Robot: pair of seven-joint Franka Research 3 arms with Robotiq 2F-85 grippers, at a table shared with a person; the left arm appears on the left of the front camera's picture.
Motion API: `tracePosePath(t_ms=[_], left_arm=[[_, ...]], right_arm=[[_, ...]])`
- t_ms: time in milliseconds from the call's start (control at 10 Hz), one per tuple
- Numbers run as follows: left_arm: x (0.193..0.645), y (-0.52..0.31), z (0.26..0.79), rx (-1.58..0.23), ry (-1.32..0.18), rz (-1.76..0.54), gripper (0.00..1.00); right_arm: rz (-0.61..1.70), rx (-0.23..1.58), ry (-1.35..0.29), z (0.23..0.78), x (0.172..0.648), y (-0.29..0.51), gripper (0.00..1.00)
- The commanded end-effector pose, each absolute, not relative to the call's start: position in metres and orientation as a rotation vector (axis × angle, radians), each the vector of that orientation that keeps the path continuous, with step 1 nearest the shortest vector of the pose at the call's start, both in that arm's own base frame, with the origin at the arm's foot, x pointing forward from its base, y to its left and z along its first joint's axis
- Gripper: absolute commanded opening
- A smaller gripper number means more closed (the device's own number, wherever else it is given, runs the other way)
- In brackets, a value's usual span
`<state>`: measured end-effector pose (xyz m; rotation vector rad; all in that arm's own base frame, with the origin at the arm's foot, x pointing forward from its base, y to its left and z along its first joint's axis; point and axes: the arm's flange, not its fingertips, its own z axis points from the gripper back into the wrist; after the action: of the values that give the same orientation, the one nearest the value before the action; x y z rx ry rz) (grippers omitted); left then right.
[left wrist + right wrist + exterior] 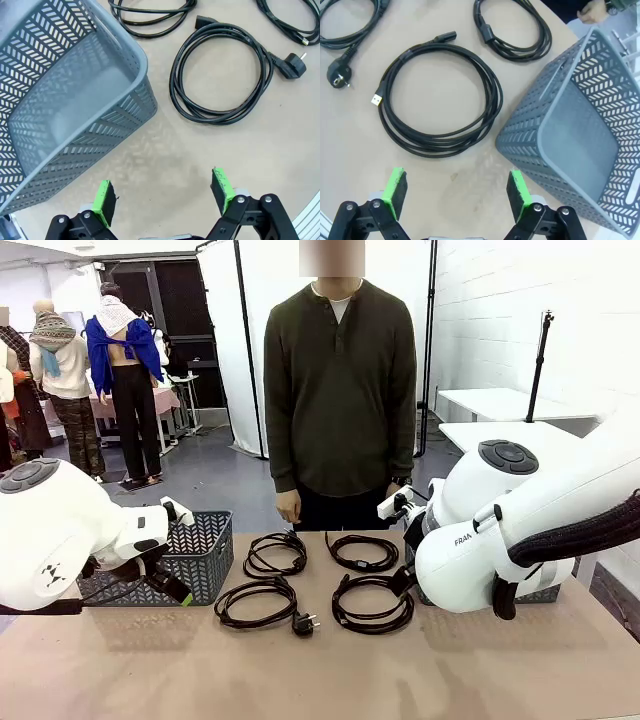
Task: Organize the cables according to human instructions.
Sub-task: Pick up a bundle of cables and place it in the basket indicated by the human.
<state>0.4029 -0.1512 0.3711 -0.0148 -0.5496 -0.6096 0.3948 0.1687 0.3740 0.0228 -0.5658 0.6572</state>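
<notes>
Left gripper, grey basket beside cables

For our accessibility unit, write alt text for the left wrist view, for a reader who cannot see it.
The left gripper, open and empty, hangs over the bare tan table. Ahead lies a coiled black cable with a round plug, beside an empty grey lattice basket; parts of two more cables show at the top edge.
</notes>
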Motion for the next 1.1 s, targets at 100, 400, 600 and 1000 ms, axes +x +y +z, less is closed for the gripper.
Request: tracePosePath(t_ms=[100,400,600,1000], left_arm=[[0.4029,-0.1512,0.3712,-0.015,-0.55,-0.61,1.0],[0.4029,-0.1512,0.3712,-0.015,-0.55,-0.61,1.0],[0.4029,-0.1512,0.3712,-0.015,-0.55,-0.61,1.0],[0.4029,-0.1512,0.3712,-0.015,-0.55,-0.61,1.0]], right_arm=[[0.657,0.023,-0.566,0.374,0.3948,0.1687,1.0],[0.657,0.023,-0.566,0.374,0.3948,0.1687,1.0],[0.657,0.023,-0.566,0.374,0.3948,0.1687,1.0],[0.657,0.023,-0.566,0.374,0.3948,0.1687,1.0]])
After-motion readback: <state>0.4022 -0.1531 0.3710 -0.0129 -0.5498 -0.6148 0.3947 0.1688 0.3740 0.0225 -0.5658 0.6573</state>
